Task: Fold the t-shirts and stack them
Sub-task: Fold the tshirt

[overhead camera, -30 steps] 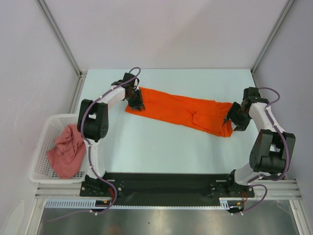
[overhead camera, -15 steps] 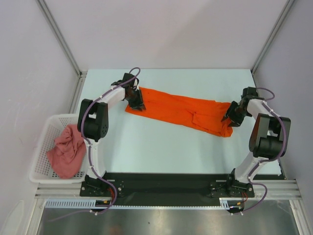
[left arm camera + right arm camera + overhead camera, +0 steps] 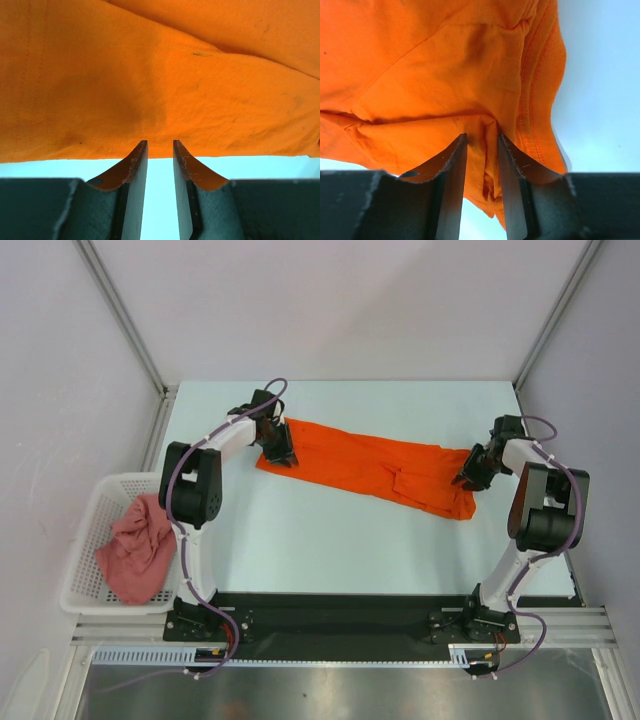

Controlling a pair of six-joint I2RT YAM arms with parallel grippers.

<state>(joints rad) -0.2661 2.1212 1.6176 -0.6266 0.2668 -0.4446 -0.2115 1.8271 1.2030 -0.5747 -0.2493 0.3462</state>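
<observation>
Cloth runs in a long band across the table (image 3: 330, 540): the orange shirt (image 3: 370, 465), the left gripper part-open at its left hem, the right gripper closing on its right-end fold. Bare tabletop lies nearer. The pink shirt (image 3: 133, 550) sits bunched in the basket (image 3: 90, 510) off the left edge.

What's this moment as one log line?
left gripper: at orange t-shirt edge, grip unclear | right gripper: closing on same shirt | pink t-shirt: in basket

Orange t-shirt (image 3: 365, 465) stretched flat; pink t-shirt (image 3: 135, 550) crumpled.
</observation>
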